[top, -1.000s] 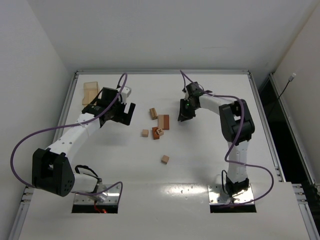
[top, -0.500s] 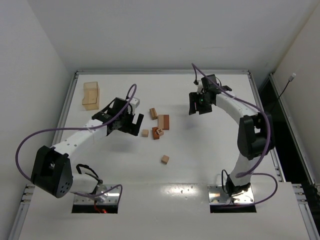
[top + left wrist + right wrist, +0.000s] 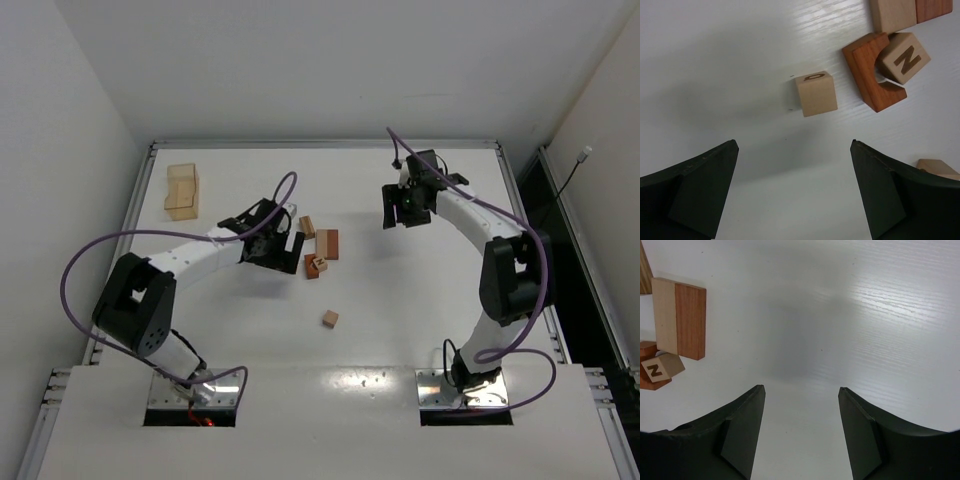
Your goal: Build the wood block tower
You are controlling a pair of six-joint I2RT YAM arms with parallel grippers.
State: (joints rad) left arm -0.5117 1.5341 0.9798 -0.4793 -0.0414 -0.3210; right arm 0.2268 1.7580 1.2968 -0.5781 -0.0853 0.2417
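The wood blocks lie loose mid-table; no tower stands. In the top view I see a short bar [image 3: 307, 226], a flat tan-and-reddish block [image 3: 327, 243], a reddish notched block [image 3: 311, 267] with an N cube [image 3: 320, 264] in its notch, and a lone cube [image 3: 330, 318] nearer the front. My left gripper [image 3: 283, 254] is open and empty just left of the cluster. In the left wrist view, a tan cube [image 3: 816, 93] lies ahead of the open gripper [image 3: 792, 145], beside the notched block [image 3: 867, 70]. My right gripper [image 3: 397, 217] is open and empty, right of the blocks [image 3: 800, 388].
A pale wooden object [image 3: 182, 190] lies at the back left. The table's raised rim [image 3: 320, 144] runs along the back and sides. The right wrist view shows the two-tone block [image 3: 679, 317] and the N cube [image 3: 662, 367] at its left edge.
My left gripper has moved right to the block cluster and now covers the small tan cube in the top view. My right gripper moved back and to the right, away from the blocks.
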